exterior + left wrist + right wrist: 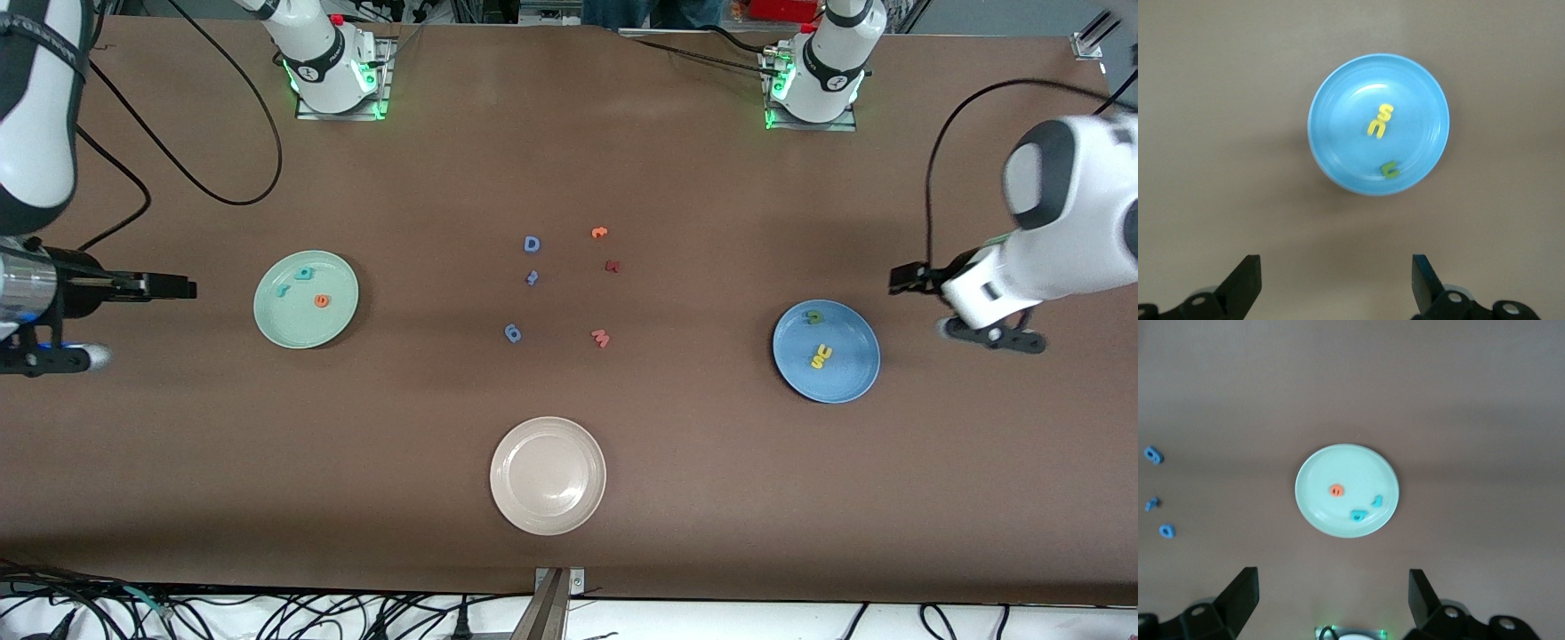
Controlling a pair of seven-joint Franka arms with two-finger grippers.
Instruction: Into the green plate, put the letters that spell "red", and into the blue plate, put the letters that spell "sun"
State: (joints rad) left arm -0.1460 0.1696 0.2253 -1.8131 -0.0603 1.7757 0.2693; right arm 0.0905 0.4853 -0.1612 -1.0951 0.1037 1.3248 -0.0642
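Note:
The green plate [302,331] lies toward the right arm's end of the table. In it are a teal "r" [283,290], a teal "d" [305,273] and an orange "e" [322,301]. The blue plate [846,378] lies toward the left arm's end and holds a green "u" [813,316] and a yellow "s" and "n" [821,356] side by side. My left gripper [898,278] hangs open and empty over bare table beside the blue plate [1338,113]. Beside the green plate [1338,467], my right gripper [182,287] is also open and empty over bare table.
A beige-white plate [548,476] sits empty near the front edge. Mid-table lie loose letters: a blue "D" [532,244], a small blue piece [532,277], a blue looped letter [512,333], an orange hooked letter [599,233], a dark red one [612,266] and a pink "w" [601,338].

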